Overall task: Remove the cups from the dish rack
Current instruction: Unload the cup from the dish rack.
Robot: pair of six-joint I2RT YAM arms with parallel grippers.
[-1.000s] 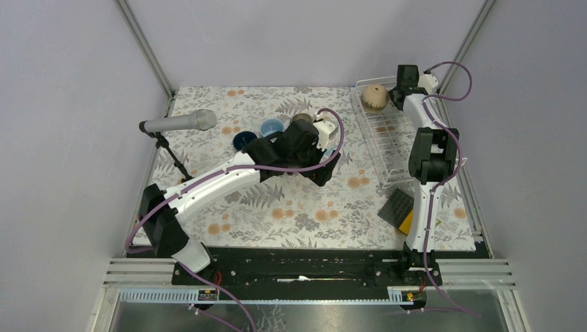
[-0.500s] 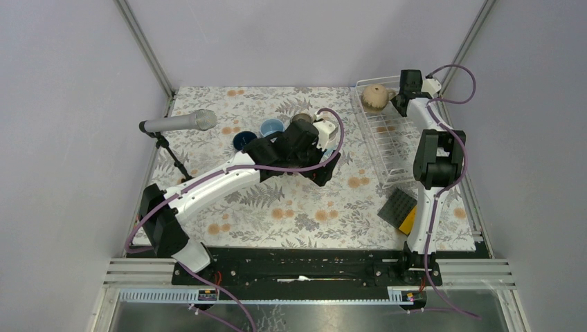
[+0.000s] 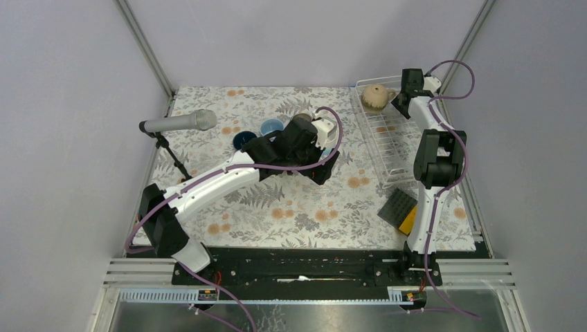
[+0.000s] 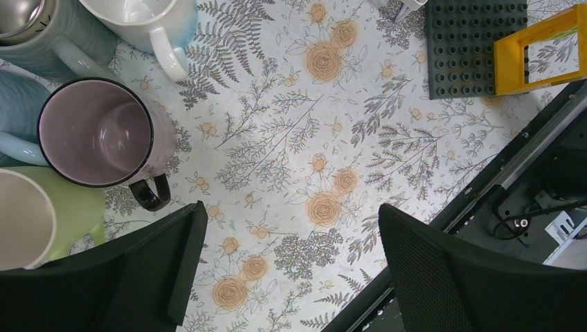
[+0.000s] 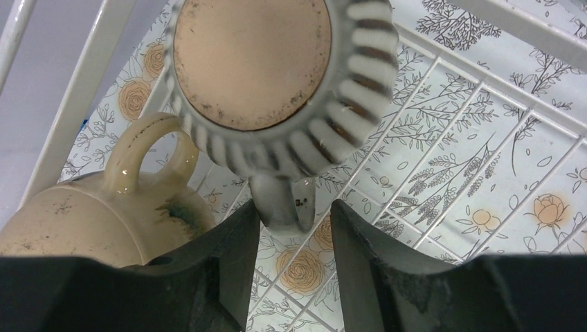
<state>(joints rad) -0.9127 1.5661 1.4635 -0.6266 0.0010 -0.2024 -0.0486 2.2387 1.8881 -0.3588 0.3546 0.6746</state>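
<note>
The right claw (image 5: 294, 211) sits at the far right corner of the worktop inside the dish rack (image 3: 387, 142), its two fingers narrowly apart on either side of the handle of the striped mug (image 5: 346, 90). Whether they actually press on that handle I cannot tell. The striped mug shows its round tan base to the wrist camera, with the rack's wires behind it. Just to its left in that view lies the tan mug (image 5: 83, 214), upside down with its handle out to the side. The left claw (image 4: 291, 211) hangs over the middle of the worktop (image 4: 311, 138) with its fingers spread wide and nothing between them. Beside its left finger stands the pink mug (image 4: 97, 131), upright, with its dark handle turned towards the claw. The green mug (image 4: 41, 214) touches it on one side. The grey mug (image 4: 48, 41) and the white mug (image 4: 138, 17) stand just beyond, all close together. From above, the dark blue mug (image 3: 242, 140) and the light blue mug (image 3: 271, 126) stand side by side left of the arm. A black studded plate (image 4: 460, 48) with a yellow frame (image 4: 536, 45) lies near the rack's near end. A microphone (image 3: 180, 123) stands at the left edge.
</note>
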